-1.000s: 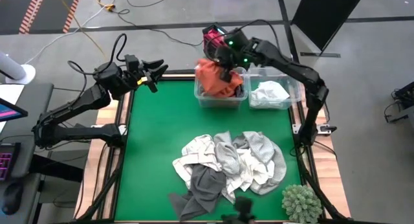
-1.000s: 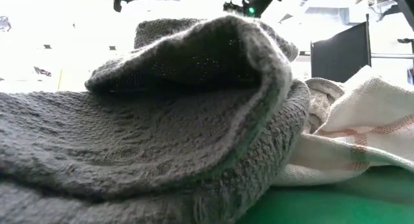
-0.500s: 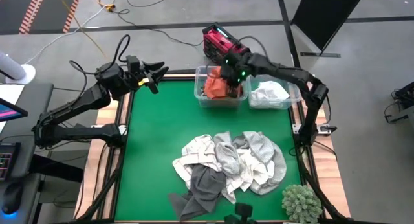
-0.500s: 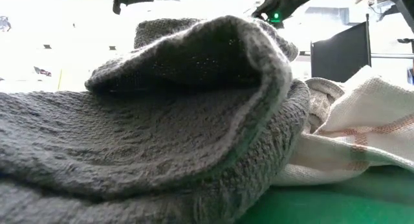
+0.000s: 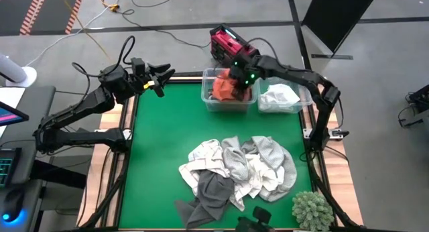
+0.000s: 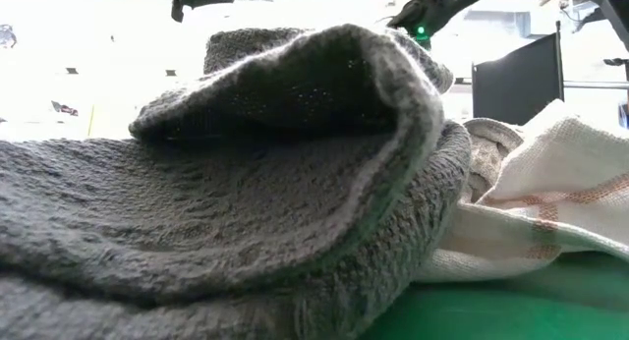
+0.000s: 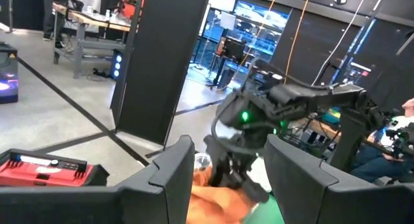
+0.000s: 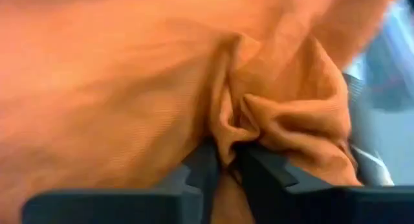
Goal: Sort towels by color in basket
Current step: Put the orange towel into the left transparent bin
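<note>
- Right gripper (image 5: 236, 84) down in the left clear bin (image 5: 209, 101) at the tabletop's far edge, fingers (image 8: 200, 169) opening to release a fold of the rust-orange towel (image 5: 226, 88).
- Left gripper (image 5: 159, 76) parked over the far left corner, fingers apart, empty.
- Grey and white towels (image 5: 234, 170) heaped near the front edge.
- Risk: cloth snagging on the fingers, lifting back out.
- Fold visible only from the right wrist; low view blocked by a dark grey towel (image 6: 246, 183).

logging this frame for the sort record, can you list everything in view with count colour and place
orange towel: 1, rust-orange, in the left clear bin
white towel: 1, white, in the right clear bin
clear bins: 2, clear, side by side at the mat's far edge
towel pile: several, white, light grey and dark grey, near side of the mat
green mat: 1, green, tabletop
plant ball: 1, green, near right corner
red case: 1, red, floor behind the bins
left claw: 1, dark, open, far left corner
right claw: 1, dark, opening to release the orange towel in its bin
</note>
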